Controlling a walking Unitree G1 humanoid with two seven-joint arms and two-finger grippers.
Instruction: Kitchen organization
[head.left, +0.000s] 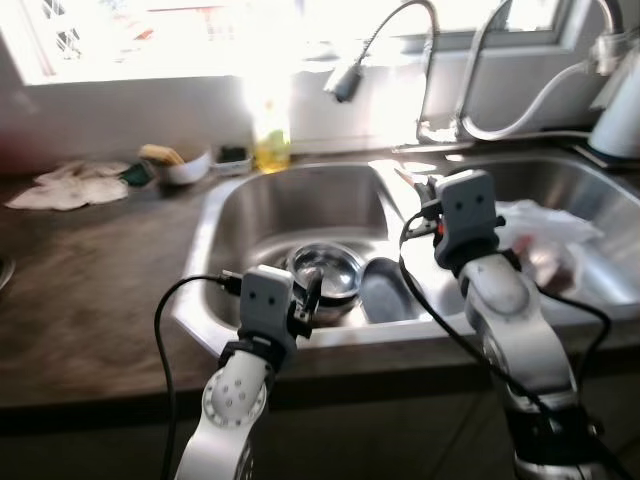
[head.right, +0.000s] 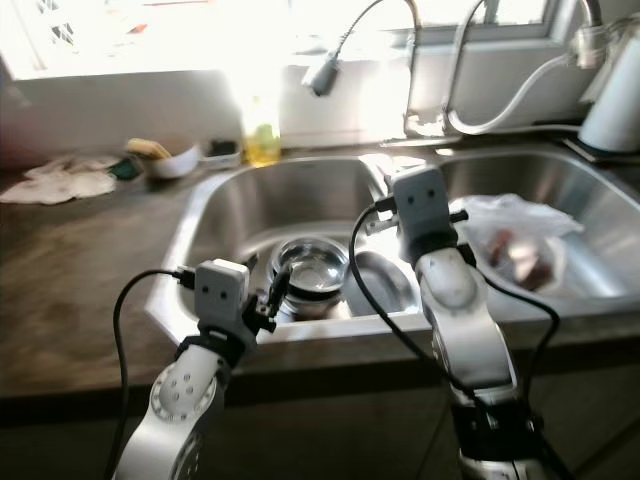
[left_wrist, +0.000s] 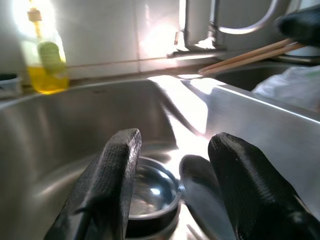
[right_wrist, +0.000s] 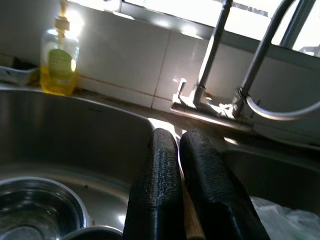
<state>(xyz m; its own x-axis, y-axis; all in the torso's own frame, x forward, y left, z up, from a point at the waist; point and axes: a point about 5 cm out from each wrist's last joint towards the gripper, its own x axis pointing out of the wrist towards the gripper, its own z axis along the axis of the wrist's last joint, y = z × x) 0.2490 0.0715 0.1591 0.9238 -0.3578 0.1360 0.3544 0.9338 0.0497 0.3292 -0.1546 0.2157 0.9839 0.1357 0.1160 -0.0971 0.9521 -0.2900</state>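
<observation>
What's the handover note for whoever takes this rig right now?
Left gripper: open, empty, poised over the left basin above the steel bowl.
Right gripper: shut on chopsticks, held above the divider between the basins.
Dark dish lies beside the bowl. Crumpled plastic bag sits in the right basin. Soap bottle stands behind the sink.
Done: chopsticks picked up. Left: place them; bowl and dish untouched.

Dark counter (head.left: 90, 290) — bright window (head.left: 180, 30) behind.
</observation>
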